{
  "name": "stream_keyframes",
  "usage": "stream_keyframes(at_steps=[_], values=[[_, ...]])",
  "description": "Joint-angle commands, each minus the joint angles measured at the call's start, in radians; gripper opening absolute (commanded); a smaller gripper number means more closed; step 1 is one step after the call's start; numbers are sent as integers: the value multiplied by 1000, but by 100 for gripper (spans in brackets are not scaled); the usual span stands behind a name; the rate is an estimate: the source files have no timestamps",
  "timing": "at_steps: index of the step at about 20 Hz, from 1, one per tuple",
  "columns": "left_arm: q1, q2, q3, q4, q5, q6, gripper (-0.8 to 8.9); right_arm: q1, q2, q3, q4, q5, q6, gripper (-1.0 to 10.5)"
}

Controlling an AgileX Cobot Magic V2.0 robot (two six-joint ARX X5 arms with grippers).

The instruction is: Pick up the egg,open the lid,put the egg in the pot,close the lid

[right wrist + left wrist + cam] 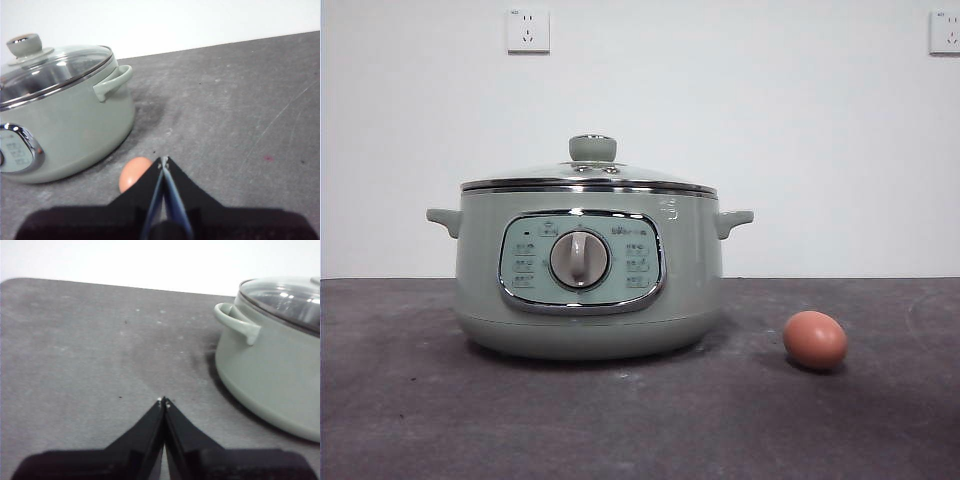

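On the dark table [240, 100], egg [133, 172] lies ahead of and below right pincer [163, 160].

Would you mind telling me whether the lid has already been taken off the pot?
No, in the front view the lid sits closed on the pot, its chrome rim resting on the pot's top edge.

Small reddish-brown egg [815, 339] lies on its side just beside the big sage-green cooker pot [588, 270], not touching. Domed glass lid [590, 172] sits closed on top.
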Motion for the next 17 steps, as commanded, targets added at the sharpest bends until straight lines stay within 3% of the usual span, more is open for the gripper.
stream_keyframes(at_steps=[1,6,12,17], values=[[3,-3,-9,11,58,-78,-5,0,-3,1,11,-2,81,-10],[3,-3,17,25,115,-152,-6,0,1,62,7,-1,167,-12],[3,6,123,-17,197,-177,-6,0,74,199,-68,-8,163,-12],[3,58,246,-111,274,-157,-6,1,200,357,-199,-64,101,-12]])
